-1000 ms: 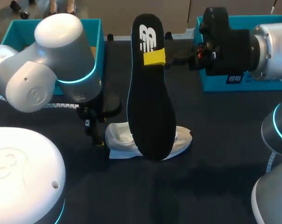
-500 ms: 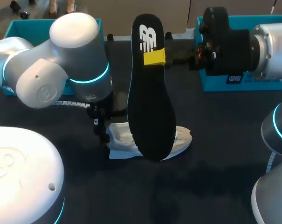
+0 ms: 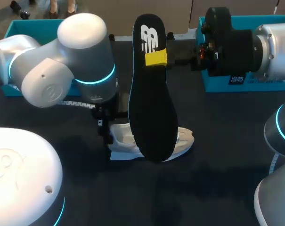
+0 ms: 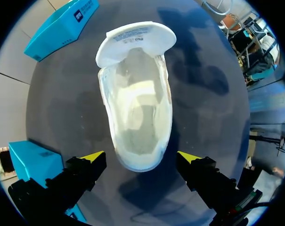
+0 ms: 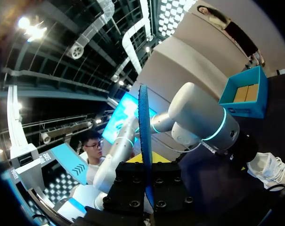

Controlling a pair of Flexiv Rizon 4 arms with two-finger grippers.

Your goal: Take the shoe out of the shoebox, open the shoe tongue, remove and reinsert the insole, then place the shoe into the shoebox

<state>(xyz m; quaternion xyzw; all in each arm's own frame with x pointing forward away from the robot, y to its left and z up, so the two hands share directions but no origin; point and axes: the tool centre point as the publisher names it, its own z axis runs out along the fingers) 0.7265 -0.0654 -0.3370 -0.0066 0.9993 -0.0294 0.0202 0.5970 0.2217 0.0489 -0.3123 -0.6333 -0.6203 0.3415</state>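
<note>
Risk: white sneaker (image 4: 138, 117) sits loose on the bench (image 3: 217, 155), left pincer (image 4: 141, 156) spread wide either side of its heel; if unclamped, it may skid when the right pincer (image 3: 156, 58), clamped on the raised black insole (image 3: 151, 108), pushes in.

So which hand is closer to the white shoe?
Left. The left hand hangs open right over the shoe; the right hand is higher up, gripping the black insole.
</note>
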